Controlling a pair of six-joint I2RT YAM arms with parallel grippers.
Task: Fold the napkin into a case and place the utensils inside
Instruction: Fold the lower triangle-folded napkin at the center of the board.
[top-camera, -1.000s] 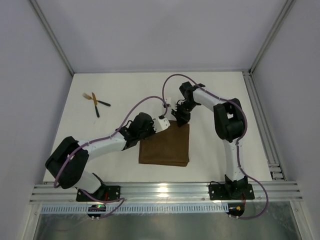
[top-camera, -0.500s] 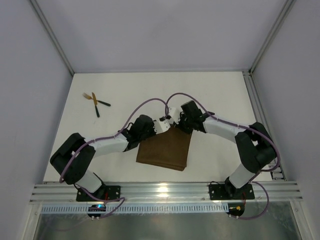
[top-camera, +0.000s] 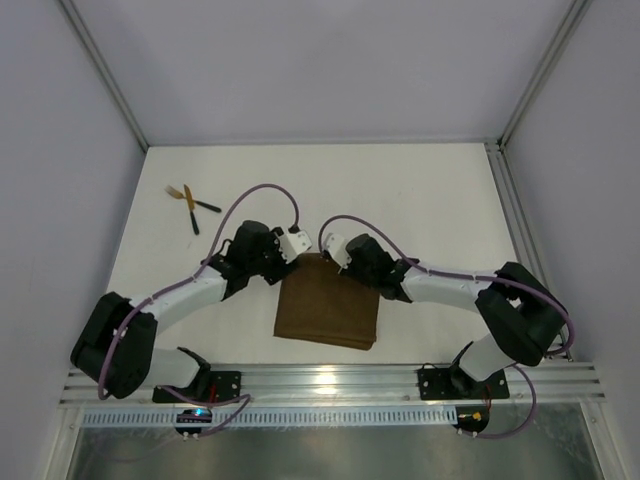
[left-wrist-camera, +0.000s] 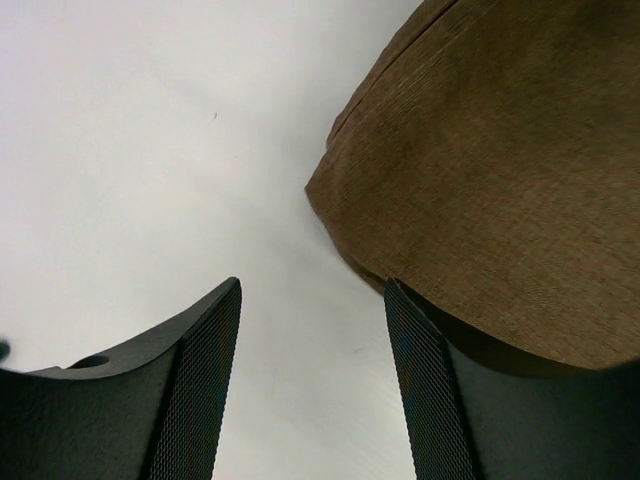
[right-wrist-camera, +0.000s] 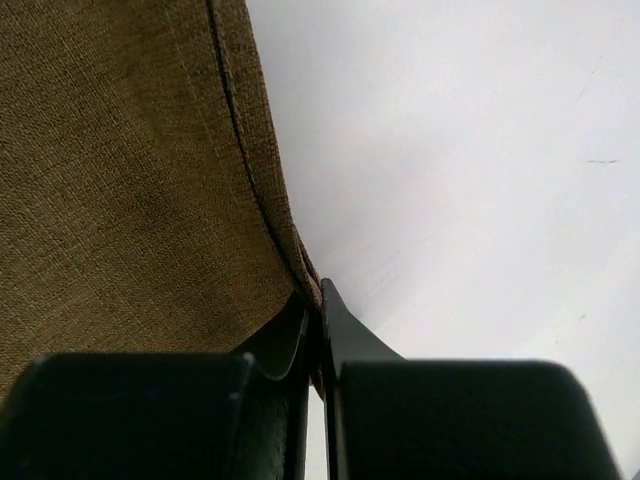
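From above, the folded napkin (top-camera: 328, 312) lies on the table (top-camera: 430, 200), its far edge under both grippers. The utensils (top-camera: 190, 203) lie crossed, far to the left of the left gripper (top-camera: 292, 260).

In the left wrist view, the jaws are spread over bare table, with the napkin corner just ahead to the right.

In the right wrist view, the right gripper (right-wrist-camera: 318, 335) is pressed together, pinching the napkin's hem.

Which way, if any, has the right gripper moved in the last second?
Yes. In the top view the right gripper, shut on the napkin, has shifted toward the near edge of the table.
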